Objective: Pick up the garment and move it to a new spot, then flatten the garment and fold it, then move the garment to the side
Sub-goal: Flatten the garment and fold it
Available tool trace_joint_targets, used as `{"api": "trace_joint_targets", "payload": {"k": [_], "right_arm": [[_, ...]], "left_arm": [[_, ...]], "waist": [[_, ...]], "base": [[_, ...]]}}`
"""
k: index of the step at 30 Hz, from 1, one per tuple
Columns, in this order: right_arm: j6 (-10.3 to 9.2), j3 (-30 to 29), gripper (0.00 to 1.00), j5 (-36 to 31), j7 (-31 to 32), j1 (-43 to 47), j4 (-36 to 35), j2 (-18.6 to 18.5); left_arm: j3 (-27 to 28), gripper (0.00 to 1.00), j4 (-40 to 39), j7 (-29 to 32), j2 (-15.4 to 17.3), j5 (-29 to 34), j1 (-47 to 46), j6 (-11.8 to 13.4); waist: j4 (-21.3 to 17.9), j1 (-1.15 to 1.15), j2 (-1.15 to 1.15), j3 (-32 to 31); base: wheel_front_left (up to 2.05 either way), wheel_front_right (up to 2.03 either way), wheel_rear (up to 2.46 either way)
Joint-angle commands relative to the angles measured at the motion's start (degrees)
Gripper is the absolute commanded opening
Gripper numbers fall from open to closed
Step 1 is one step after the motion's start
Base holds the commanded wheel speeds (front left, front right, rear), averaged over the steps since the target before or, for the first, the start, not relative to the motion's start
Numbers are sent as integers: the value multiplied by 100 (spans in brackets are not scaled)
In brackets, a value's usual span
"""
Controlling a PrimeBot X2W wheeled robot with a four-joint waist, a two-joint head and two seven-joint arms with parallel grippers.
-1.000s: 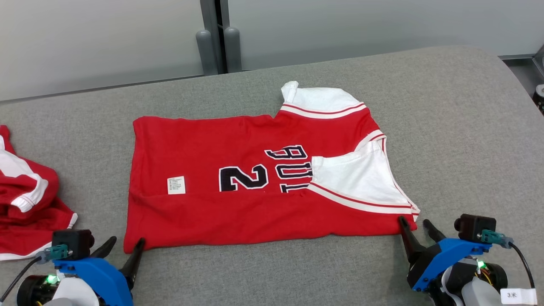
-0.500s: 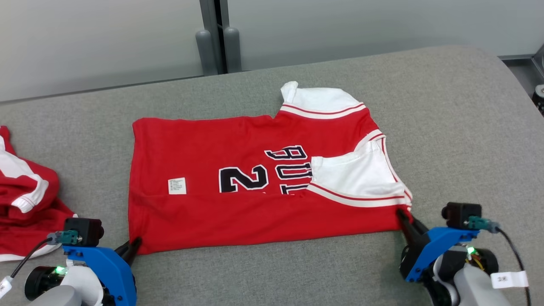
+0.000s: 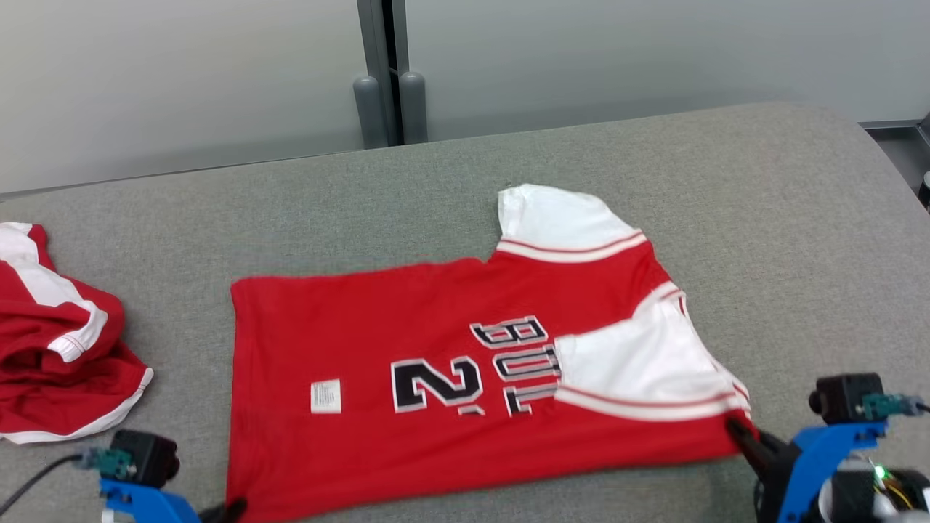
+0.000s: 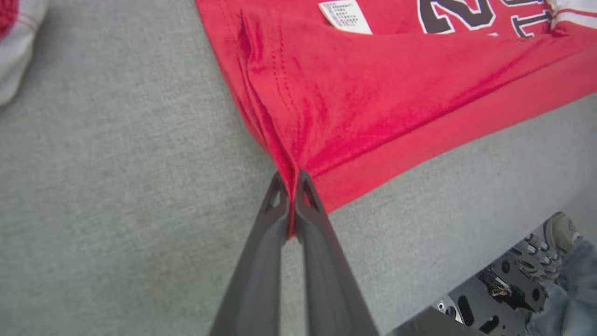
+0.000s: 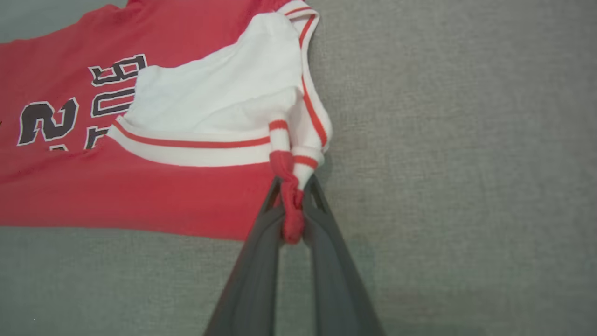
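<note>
The garment (image 3: 436, 341) is a red jersey with white sleeves and black lettering, lying partly folded on the grey table (image 3: 763, 218). My left gripper (image 4: 291, 184) is shut on the garment's (image 4: 373, 102) near left hem corner, which bunches between the fingers. That gripper's tips (image 3: 231, 507) peek in at the head view's bottom edge. My right gripper (image 5: 295, 186) is shut on the near right corner of the garment (image 5: 163, 186), pinching red fabric and striped trim. In the head view my right gripper (image 3: 735, 428) touches that corner.
A second red and white garment (image 3: 58, 341) lies crumpled at the table's left edge. Two grey posts (image 3: 385, 109) stand behind the table's far edge. A person's shoe (image 4: 562, 231) and the robot's base (image 4: 503, 284) show below the table's near edge.
Both grippers went from open beside the garment's near corners to shut on them. The head camera has shifted, so the whole scene sits lower in the picture.
</note>
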State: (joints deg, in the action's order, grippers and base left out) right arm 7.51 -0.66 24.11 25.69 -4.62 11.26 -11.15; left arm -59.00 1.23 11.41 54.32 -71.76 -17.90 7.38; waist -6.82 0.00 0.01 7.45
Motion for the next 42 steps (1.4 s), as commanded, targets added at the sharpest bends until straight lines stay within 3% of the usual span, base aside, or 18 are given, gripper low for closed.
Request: {"api": "trace_joint_targets", "payload": {"k": [1, 6, 7, 8, 9, 17, 21, 24, 29, 34, 42], "right_arm": [[-3, -197, 0, 39, 567, 445, -488, -32], [-3, -615, 2, -52, 1430, 977, -1041, 131], [-3, -697, 39, -112, 1536, 1033, -1143, 180], [-3, -780, 99, -179, 1577, 1053, -1228, 245], [-3, -825, 100, -248, 1623, 1081, -1271, 310], [-2, -775, 100, -565, 989, 503, -1802, 520], [-2, -684, 100, -762, 281, -249, -1789, 594], [-2, -476, 100, -996, -378, -1201, -1307, 692], [-2, -214, 100, -1181, -908, -2350, -229, 777], [-2, 97, 100, -1369, -1179, -3408, 919, 763], [-2, 276, 100, -1461, -1247, -4673, 2505, 401]], "left_arm": [[-74, 0, -317, 183, 220, -87, 210, 127], [-173, 0, -754, 447, 436, -249, 389, 255], [-176, 0, -803, 464, 454, -278, 404, 276], [-184, 48, -837, 488, 453, -291, 415, 297], [-207, 100, -855, 525, 448, -302, 433, 313], [251, 100, -890, 197, 666, 102, -247, 325], [561, 100, -686, -17, 677, 414, -788, 259], [685, 100, -329, -144, 490, 599, -1196, 31], [709, 100, 195, -192, 101, 722, -1604, -281], [675, 100, 614, -251, -266, 911, -1980, -476], [638, 100, 779, -356, -586, 1096, -2360, -784]], "waist": [[-1, 0, -1, 3], [33, 0, -1, 56], [34, 0, -1, 72], [33, 0, -1, 89], [33, 0, -1, 103], [72, 0, -1, 363], [47, 0, -1, 649], [20, 0, -1, 1031], [84, 0, -1, 1480], [226, 0, -1, 1844], [561, 0, -1, 2210]], "base": [[0, 0, 0], [0, 0, 0], [0, 0, 0], [0, 0, 0], [0, 0, 0], [0, 0, 0], [0, 0, 0], [0, 0, 0], [0, 0, 0], [0, 0, 0], [0, 0, 0]]}}
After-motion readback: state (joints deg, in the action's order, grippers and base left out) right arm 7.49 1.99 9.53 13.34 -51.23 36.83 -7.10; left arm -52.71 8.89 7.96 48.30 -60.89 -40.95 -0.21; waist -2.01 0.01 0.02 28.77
